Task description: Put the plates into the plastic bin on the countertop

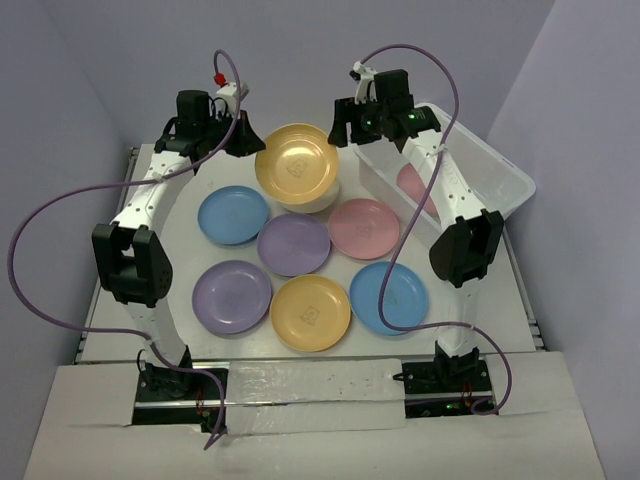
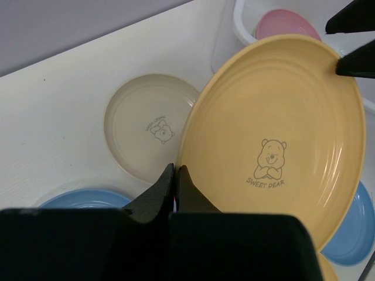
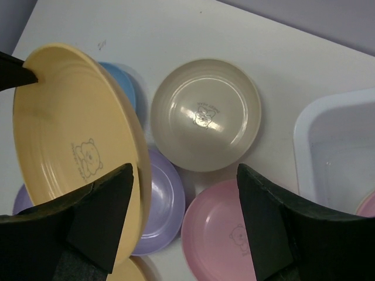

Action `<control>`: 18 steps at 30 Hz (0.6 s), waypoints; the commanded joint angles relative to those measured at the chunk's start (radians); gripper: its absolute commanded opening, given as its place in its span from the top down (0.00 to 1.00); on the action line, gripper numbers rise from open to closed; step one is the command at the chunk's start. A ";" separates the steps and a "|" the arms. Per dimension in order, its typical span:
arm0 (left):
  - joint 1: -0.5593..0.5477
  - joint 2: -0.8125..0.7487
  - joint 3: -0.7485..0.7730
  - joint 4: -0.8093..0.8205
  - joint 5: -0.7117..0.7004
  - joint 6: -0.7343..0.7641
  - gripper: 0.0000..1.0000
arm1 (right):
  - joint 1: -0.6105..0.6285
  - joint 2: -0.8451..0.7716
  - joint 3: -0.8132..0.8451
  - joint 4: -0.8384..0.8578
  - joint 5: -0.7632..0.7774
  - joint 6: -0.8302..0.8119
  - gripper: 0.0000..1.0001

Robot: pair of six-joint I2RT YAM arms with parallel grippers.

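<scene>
Logging one moment: we see the left gripper (image 2: 176, 170) pinched tight on the near rim of a yellow plate (image 2: 275, 140), which hangs tilted above a beige plate (image 3: 205, 114) on the countertop (image 3: 176, 29). We note the right gripper (image 3: 184, 175) spread, its fingers straddling the plate's opposite rim with a gap showing. The plastic bin (image 1: 485, 165) sits at the far right, with one pink plate (image 1: 412, 185) inside. Six more plates (image 1: 294, 243) lie flat between the arms.
</scene>
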 commanded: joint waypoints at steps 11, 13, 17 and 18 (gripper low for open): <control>-0.018 -0.032 0.057 0.052 0.089 -0.054 1.00 | 0.031 -0.001 -0.013 -0.059 -0.145 -0.109 0.69; -0.018 -0.028 0.054 0.068 0.099 -0.076 1.00 | 0.035 -0.009 -0.033 -0.069 -0.179 -0.116 0.73; -0.019 -0.029 0.047 0.093 0.111 -0.098 1.00 | 0.037 -0.023 -0.050 -0.076 -0.165 -0.128 0.99; -0.019 -0.029 0.048 0.088 0.110 -0.095 1.00 | 0.034 -0.026 -0.051 -0.074 -0.149 -0.126 1.00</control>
